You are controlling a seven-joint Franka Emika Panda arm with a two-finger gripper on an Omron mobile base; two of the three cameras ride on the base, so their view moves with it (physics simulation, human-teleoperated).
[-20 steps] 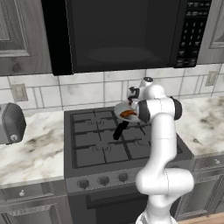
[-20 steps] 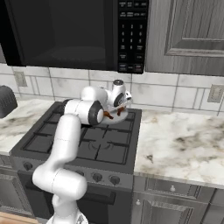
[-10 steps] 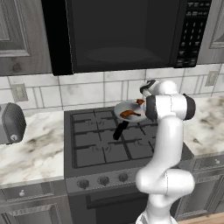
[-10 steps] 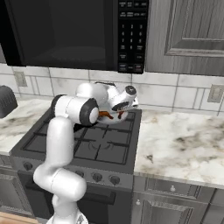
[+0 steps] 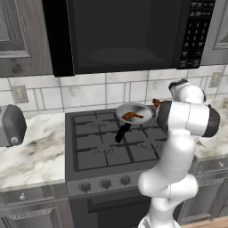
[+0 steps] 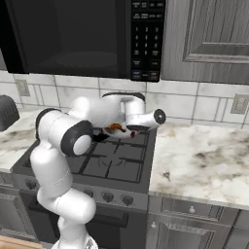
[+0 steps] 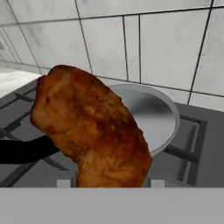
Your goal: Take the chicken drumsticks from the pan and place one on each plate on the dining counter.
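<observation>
Hand view, drumstick (image 7: 92,131) in gripper (image 7: 109,183), pan (image 7: 168,109) rim behind

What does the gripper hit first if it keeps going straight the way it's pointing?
Past the held drumstick, probably the pan rim, then the tiled backsplash; depth is unclear.

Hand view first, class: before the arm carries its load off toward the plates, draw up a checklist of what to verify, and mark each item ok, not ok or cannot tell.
1. Drumstick in the gripper held between the fingers: ok, it rises from the finger tips.
2. Held drumstick lifted clear of the pan: ok.
3. Second drumstick left in the pan: ok.
4. Pan sitting on the stove, handle pointing forward: ok.
5. Plates ready on the dining counter: cannot tell.
6. Grip firm enough for travel: cannot tell.
</observation>
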